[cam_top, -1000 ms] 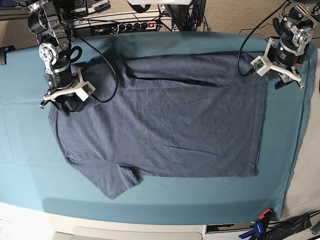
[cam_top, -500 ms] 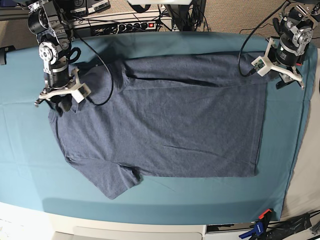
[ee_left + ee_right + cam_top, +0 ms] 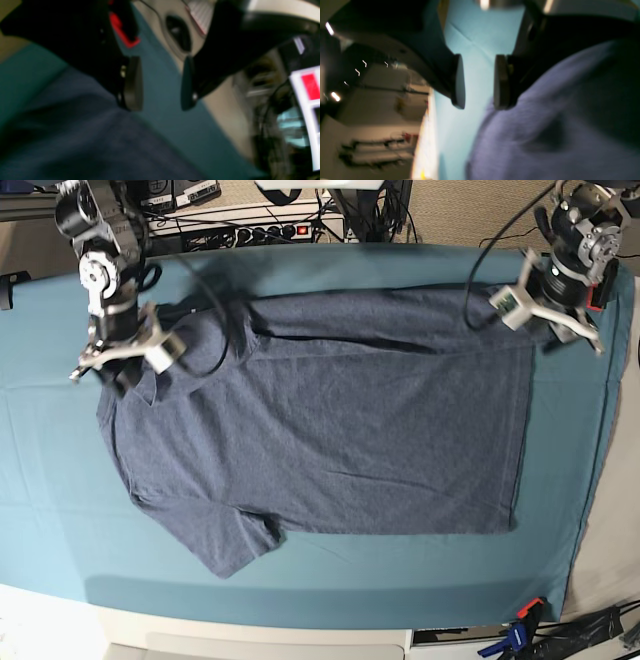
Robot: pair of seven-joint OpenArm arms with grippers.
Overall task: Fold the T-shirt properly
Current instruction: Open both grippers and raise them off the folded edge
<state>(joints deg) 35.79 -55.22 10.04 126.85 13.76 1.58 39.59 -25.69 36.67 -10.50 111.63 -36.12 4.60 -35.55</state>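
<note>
- The T-shirt [image 3: 330,420] lies partly folded on the teal table cloth [image 3: 50,470].
- Left gripper [image 3: 160,82]: jaws parted, nothing between; shirt hem below it.
- Right gripper [image 3: 477,82]: jaws parted, empty, over the shirt's edge.

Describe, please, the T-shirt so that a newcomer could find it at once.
A teal cloth covers the whole table, and the T-shirt lies partly folded across its middle. It is heathered slate-blue with short sleeves, darker than the cloth beneath, and it is the only garment there.
</note>
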